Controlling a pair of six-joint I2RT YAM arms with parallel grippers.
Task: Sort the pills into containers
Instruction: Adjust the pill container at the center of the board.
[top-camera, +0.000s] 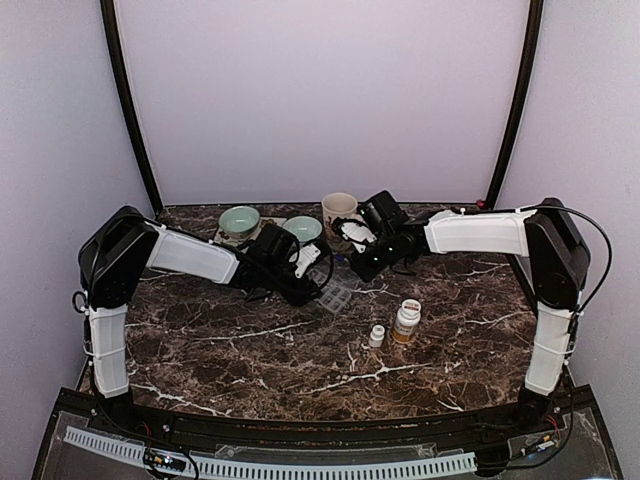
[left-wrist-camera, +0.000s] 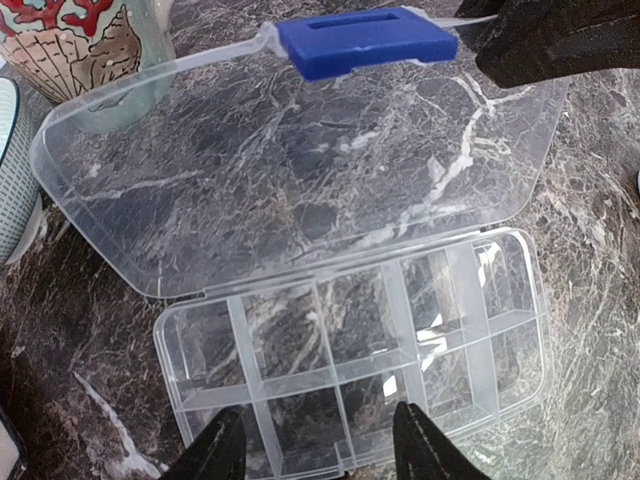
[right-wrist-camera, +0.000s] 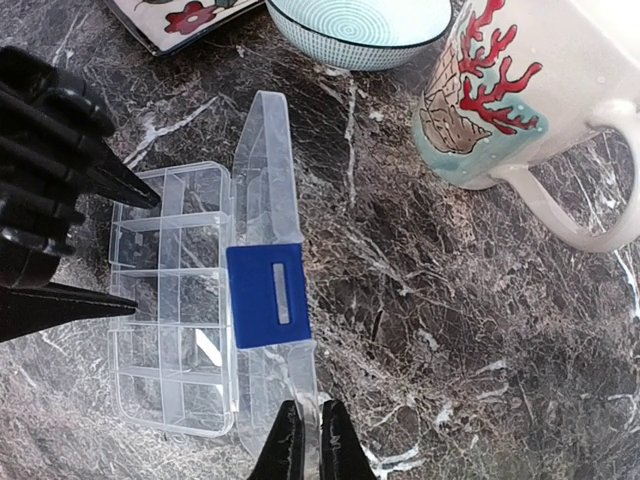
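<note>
The right pincer (right-wrist-camera: 309, 412) is clenched on the rim of the clear lid (right-wrist-camera: 265, 170), at the bottom middle of its wrist view, just below the blue latch (right-wrist-camera: 268, 295). The lid stands raised, close to upright, hinged along one long side of the organiser box (right-wrist-camera: 170, 340). The box lies open on the surface (right-wrist-camera: 450, 300) at the left of that frame, its small compartments facing up.

The left pincer (left-wrist-camera: 318, 412) is released. Its two fingers (left-wrist-camera: 222, 450) stand apart at the bottom of its own view, over the box's long edge opposite the hinge. Whether the tips touch the plastic I cannot tell. In the right wrist view the same dark tips come in from the left edge and reach the box's wall.

To the upper right of the box stands a mug (right-wrist-camera: 520, 90) painted with a shell and red coral. At the top middle is a pale green bowl (right-wrist-camera: 360, 30).

In the overhead view the box sits mid-frame between both arms. An amber bottle (top-camera: 406, 322) with a white cap and a small white bottle (top-camera: 376, 336) stand lower right of it, apart from it.
</note>
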